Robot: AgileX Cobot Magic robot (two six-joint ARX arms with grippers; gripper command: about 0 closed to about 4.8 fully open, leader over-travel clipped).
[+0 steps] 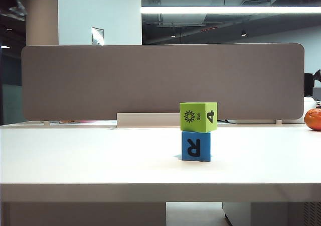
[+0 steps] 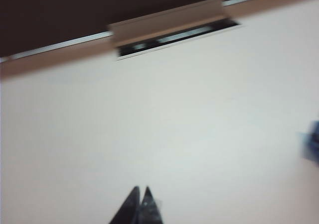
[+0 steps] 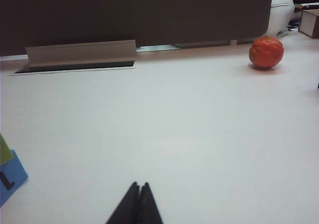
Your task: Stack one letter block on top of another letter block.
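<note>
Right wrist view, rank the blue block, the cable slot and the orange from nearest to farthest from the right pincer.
From the shut right pincer:
1. Blue block, close by at the picture's edge, under the green one.
2. Cable slot, far off by the divider.
3. Orange, far corner; too close to call against the slot.

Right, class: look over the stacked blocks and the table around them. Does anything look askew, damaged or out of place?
Only slightly: the lime-green block sits on the blue block a little twisted, overhanging its right edge. The stack stands upright, undamaged. An orange fruit lies apart, near the table's back right. Both grippers, left and right, are shut, empty, clear of the stack.
</note>
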